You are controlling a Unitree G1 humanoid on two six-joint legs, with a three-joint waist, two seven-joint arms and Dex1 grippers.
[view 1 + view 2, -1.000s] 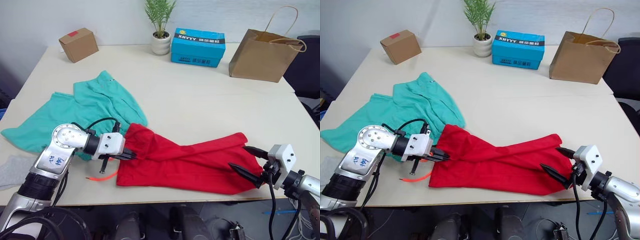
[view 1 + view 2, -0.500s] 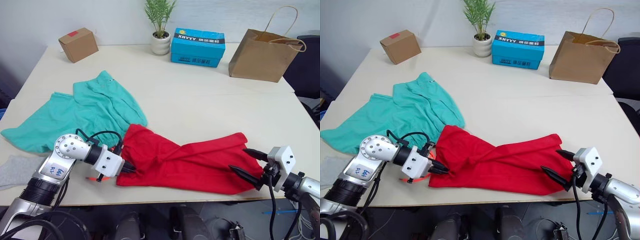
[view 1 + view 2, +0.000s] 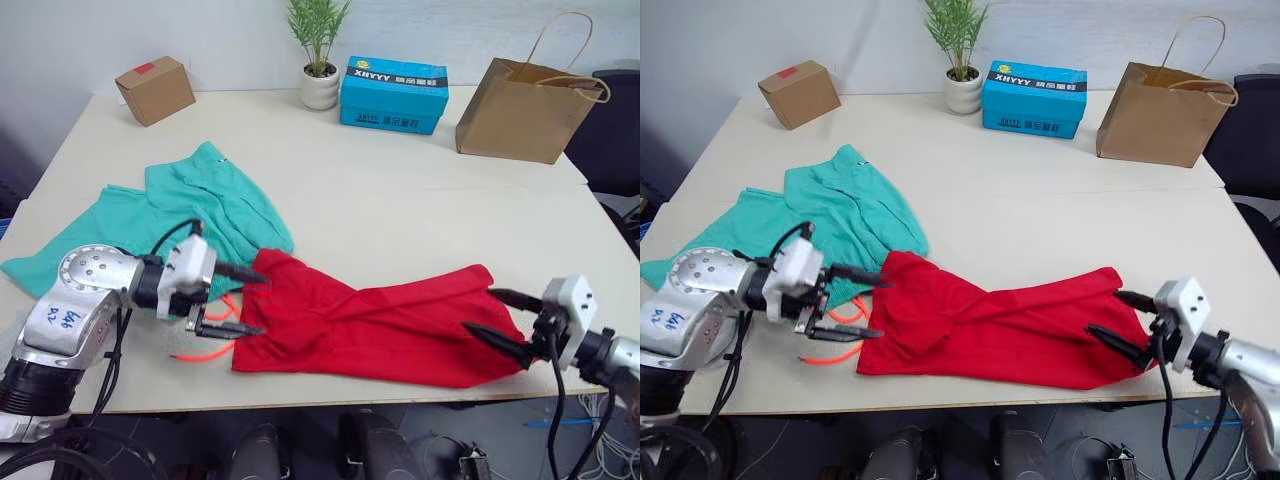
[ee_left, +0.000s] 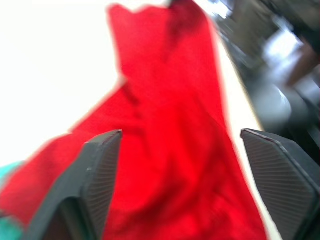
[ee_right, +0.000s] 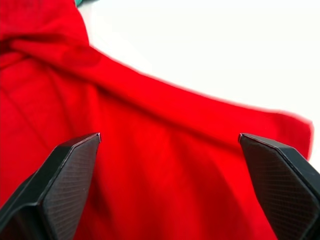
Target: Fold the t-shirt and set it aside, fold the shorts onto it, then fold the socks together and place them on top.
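**Two open grippers, nothing folded yet**

Both stand spread and empty. The left gripper faces one end of the red t-shirt, the right gripper the other. The shirt lies bunched between them, long axis running gripper to gripper. Behind the left gripper the teal shorts lie unfolded; every fold remains.
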